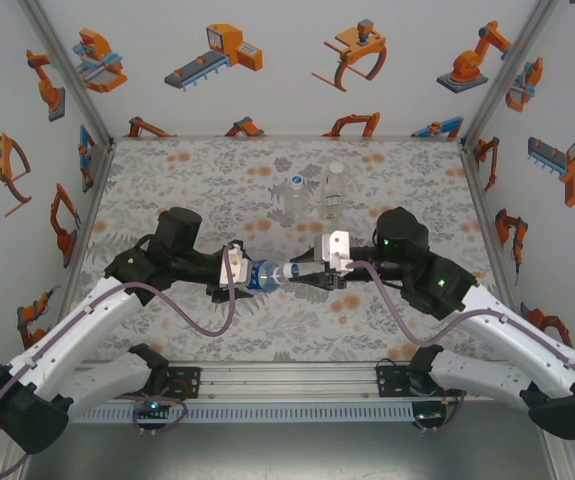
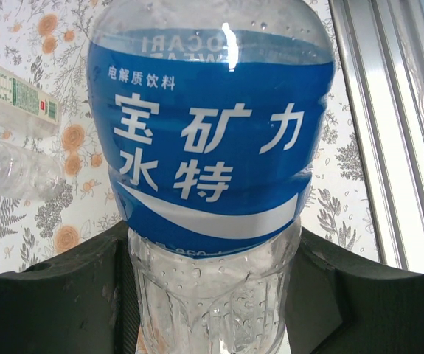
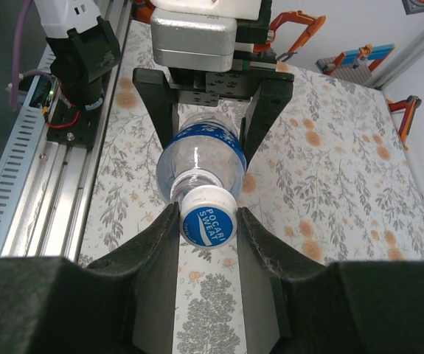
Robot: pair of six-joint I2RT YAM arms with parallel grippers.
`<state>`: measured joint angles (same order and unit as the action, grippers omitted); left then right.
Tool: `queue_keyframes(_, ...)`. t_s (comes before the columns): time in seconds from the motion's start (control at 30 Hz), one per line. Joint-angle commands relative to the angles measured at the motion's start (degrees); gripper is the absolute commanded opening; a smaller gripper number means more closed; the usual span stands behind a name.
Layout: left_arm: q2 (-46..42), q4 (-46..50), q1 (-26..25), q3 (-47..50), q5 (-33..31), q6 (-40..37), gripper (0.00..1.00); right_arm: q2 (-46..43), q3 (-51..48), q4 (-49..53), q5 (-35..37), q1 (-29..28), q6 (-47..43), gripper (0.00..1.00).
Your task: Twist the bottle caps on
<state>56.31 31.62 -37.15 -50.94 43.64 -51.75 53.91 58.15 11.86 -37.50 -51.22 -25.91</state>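
Note:
The blue-label bottle (image 1: 264,275) lies level above the table between the two arms. My left gripper (image 1: 247,275) is shut on its clear lower body (image 2: 212,295), with dark fingers (image 2: 57,295) on both sides. The label (image 2: 212,147) takes up the middle of the left wrist view. A white bottle cap (image 3: 209,216) with a blue printed top sits on the bottle's neck. My right gripper (image 3: 209,225) is shut on that cap, with both pads (image 3: 160,232) against its rim. In the top view my right gripper (image 1: 302,272) meets the bottle's mouth. The left gripper (image 3: 208,110) holds the bottle (image 3: 200,158) behind it.
Two more bottles stand at the back centre: a plain one (image 1: 294,195) and one with a green-white label (image 1: 334,190). They show again as the labelled bottle (image 2: 16,96) and the plain bottle (image 2: 12,169). An aluminium rail (image 1: 287,385) runs along the near edge.

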Motion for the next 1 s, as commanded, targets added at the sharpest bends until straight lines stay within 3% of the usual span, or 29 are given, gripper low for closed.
queue_keyframes(0.0,-0.9,1.0,-0.4,-0.5,3.0,-0.7,0.0,0.7,2.4,1.9,-3.0,-0.5,-2.9,0.0)
queue_keyframes(0.63,0.1,1.0,-0.5,-2.0,2.6,3.0,0.0,3.8,6.0,9.5,2.5,-2.6,-9.6,0.0)
queue_keyframes(0.97,0.1,1.1,-0.5,-2.1,2.9,3.7,0.0,6.0,8.7,14.4,1.3,-3.0,-16.3,0.0)
